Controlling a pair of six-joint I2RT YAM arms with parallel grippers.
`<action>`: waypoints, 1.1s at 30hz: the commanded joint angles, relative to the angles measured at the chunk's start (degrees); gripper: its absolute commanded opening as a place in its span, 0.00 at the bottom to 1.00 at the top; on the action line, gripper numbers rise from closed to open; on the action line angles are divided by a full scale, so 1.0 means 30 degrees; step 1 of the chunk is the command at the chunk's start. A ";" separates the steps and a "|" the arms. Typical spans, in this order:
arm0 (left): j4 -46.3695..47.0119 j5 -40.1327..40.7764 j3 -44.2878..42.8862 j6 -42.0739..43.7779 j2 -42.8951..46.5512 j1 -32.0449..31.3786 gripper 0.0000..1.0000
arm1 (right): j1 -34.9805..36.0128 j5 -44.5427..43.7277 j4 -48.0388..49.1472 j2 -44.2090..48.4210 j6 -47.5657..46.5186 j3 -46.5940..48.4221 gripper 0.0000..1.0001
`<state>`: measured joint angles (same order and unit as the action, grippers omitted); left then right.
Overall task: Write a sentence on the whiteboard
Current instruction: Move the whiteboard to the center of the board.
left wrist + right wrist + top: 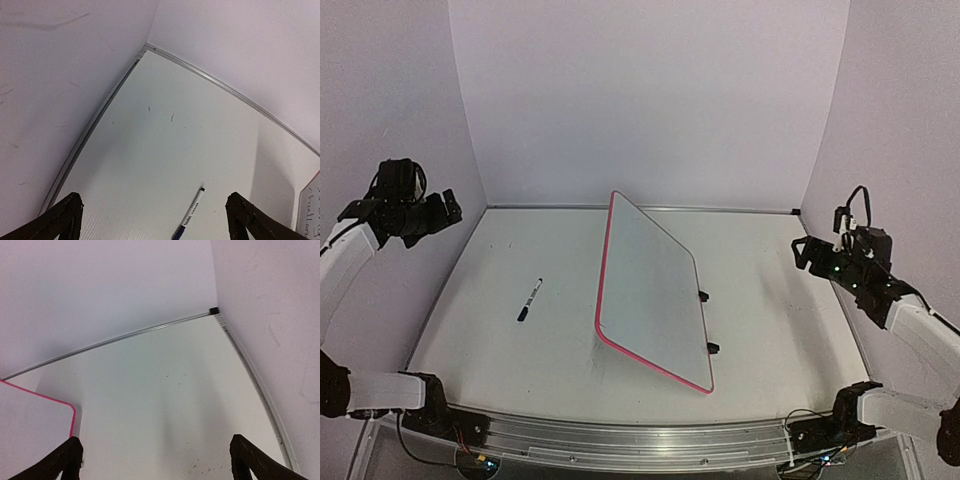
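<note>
The whiteboard (pixel 650 290), white with a red-pink rim and two black clip feet on its right edge, lies slanted in the middle of the table. Its corner shows in the right wrist view (pixel 35 420), and a corner with faint writing shows in the left wrist view (pixel 311 207). A marker (pixel 529 299) with a white barrel and dark cap lies on the table left of the board; it also shows in the left wrist view (pixel 191 212). My left gripper (pixel 445 210) is open and empty, high by the left wall. My right gripper (pixel 803 252) is open and empty, high by the right wall.
Pale walls enclose the table on the left, back and right. A metal rail (pixel 620 440) runs along the near edge between the arm bases. A small black block (pixel 213 310) sits in the far right corner.
</note>
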<state>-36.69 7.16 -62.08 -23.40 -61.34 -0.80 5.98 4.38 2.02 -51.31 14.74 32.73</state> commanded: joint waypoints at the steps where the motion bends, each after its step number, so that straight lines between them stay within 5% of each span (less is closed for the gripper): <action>1: -0.1746 -0.2304 -0.3487 0.1457 -0.0579 0.0002 1.00 | -0.0060 0.5794 -0.1315 -0.1696 0.0241 0.1591 0.92; 7: -0.0002 -0.2917 -0.4204 0.2842 0.0052 0.0002 1.00 | 0.1222 0.8924 -0.1497 -0.4252 0.1620 0.1309 0.82; 16: 0.4455 -0.2914 0.0713 0.4238 0.1534 0.0002 1.00 | 0.4593 1.0461 0.1487 -0.7250 0.3230 -0.0321 0.54; 33: 0.4071 -0.2039 0.1506 0.5016 0.1038 0.0002 0.99 | 0.7012 1.3773 0.6157 -1.1957 0.3556 -0.1860 0.37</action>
<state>-26.37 0.14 -57.36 -8.97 -58.24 -0.80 25.34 43.48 14.66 -85.19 25.08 27.44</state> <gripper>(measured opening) 0.994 0.397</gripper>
